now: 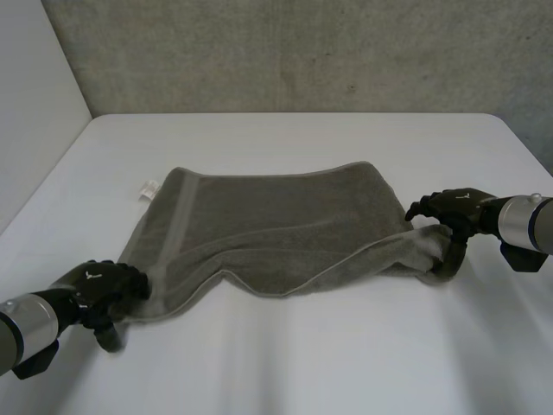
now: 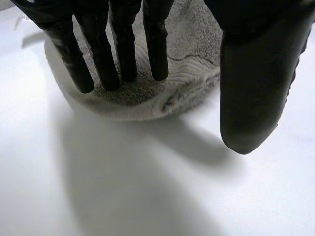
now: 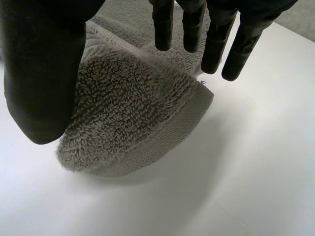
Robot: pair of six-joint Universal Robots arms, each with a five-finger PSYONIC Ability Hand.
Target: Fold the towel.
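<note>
A grey towel (image 1: 276,225) lies spread across the middle of the white table (image 1: 302,363), its near edge rumpled. My left hand (image 1: 104,290) is at the towel's near left corner (image 2: 147,93). Its straight fingers (image 2: 123,44) rest over the cloth, and the thumb (image 2: 256,88) stands apart above bare table. My right hand (image 1: 454,207) is at the near right corner (image 3: 128,118), which bulges up a little off the table between the thumb (image 3: 44,73) and the straight fingers (image 3: 216,44). I see no pinch there.
A small white tag (image 1: 147,188) sticks out at the towel's far left corner. A grey wall (image 1: 302,52) runs behind the table's far edge. Bare white table lies in front of the towel and to both sides.
</note>
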